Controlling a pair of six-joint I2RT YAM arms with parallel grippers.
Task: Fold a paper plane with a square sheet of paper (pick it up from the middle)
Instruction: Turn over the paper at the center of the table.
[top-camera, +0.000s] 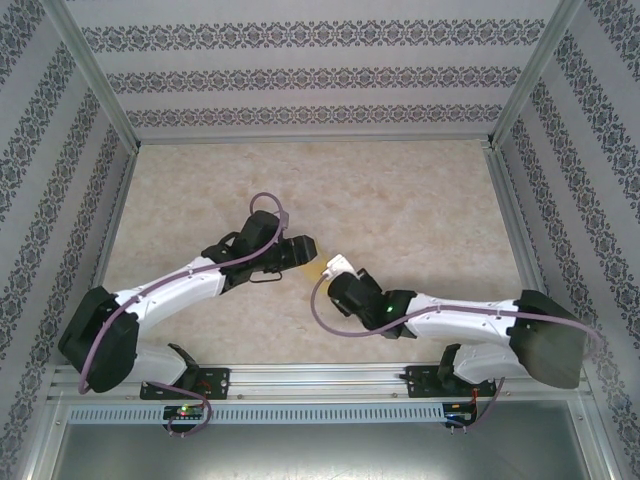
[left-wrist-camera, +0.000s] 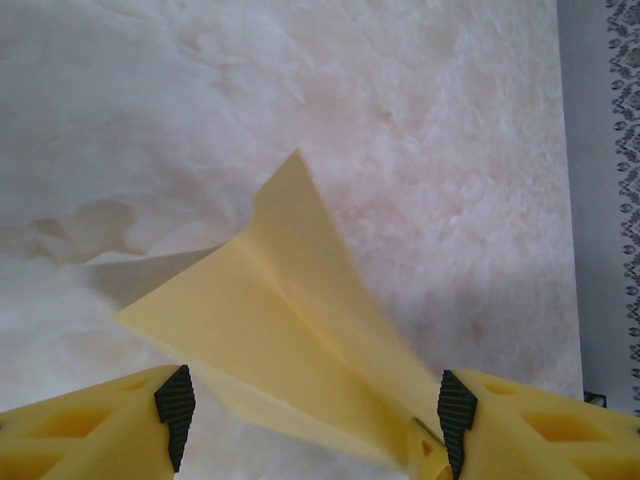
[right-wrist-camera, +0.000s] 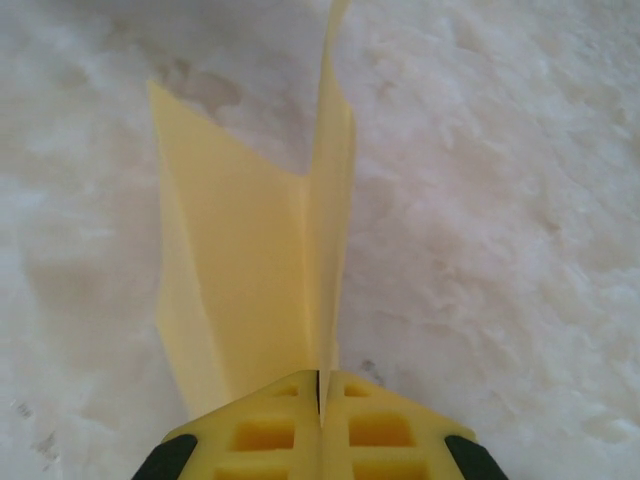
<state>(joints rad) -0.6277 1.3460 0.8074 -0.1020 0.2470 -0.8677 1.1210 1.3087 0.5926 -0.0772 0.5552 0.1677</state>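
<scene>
From above, the yellow paper sheet (top-camera: 316, 268) is seen between the arms, over the marbled worktop (top-camera: 420, 210). Left wrist: the left end effector (left-wrist-camera: 310, 412) is spread wide astride the creased sheet. Right wrist: the right end effector (right-wrist-camera: 320, 400) is clamped on an upright fold. The paper is thin and limp, and is judged best pinched at creases.

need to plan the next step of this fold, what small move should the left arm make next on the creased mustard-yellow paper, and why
Probably close the left gripper on the creased mustard-yellow sheet of paper. Its jaws stand open with the paper lying between them, while the right gripper is shut on the paper's upright fold. A second grip would likely steady the sheet for the next crease.
</scene>
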